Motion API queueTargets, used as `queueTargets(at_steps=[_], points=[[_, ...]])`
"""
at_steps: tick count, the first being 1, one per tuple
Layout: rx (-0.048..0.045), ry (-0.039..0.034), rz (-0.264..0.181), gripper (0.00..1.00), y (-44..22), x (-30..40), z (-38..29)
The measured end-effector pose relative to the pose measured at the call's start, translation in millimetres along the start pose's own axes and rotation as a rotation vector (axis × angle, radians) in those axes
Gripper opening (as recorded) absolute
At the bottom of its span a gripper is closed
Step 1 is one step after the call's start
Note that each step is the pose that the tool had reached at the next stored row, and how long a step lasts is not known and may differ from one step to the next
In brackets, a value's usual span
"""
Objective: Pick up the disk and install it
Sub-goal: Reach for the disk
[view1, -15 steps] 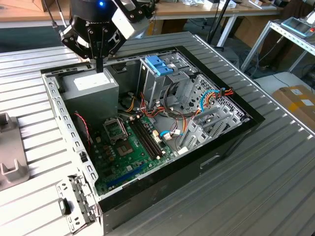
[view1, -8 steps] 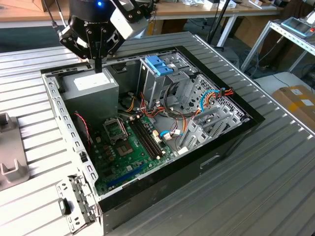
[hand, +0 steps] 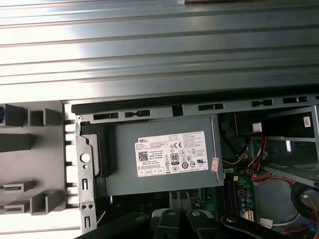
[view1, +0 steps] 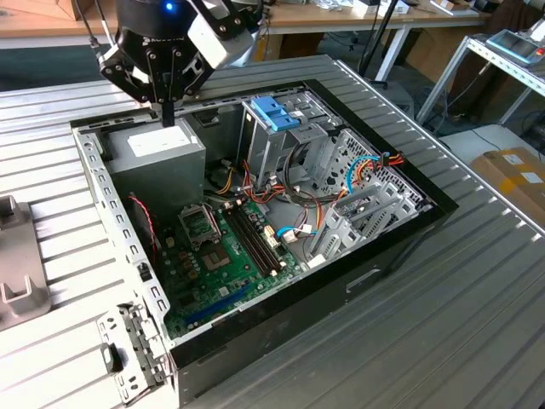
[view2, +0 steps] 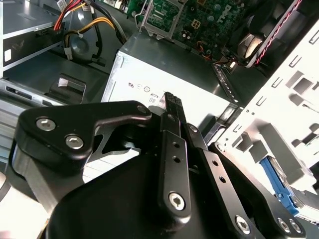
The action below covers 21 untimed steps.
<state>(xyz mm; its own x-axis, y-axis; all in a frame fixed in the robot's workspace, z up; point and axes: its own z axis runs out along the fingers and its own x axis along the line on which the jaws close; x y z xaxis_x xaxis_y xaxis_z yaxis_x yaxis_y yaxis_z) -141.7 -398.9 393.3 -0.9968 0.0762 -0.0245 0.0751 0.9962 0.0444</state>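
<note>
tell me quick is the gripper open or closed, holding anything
Gripper: closed, holding nothing, above the power supply.

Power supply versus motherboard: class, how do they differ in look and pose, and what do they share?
The power supply is a grey box with a white label; the motherboard is a flat green board. The power supply stands tall; the motherboard lies low. The gripper hangs over the power supply, not the motherboard. Both sit inside the open case.
</note>
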Motion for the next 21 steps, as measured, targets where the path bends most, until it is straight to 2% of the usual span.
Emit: queueTargets(at_steps=[21], points=[[0.0,0.0,0.0,0.1,-0.5,6.2,-0.2]])
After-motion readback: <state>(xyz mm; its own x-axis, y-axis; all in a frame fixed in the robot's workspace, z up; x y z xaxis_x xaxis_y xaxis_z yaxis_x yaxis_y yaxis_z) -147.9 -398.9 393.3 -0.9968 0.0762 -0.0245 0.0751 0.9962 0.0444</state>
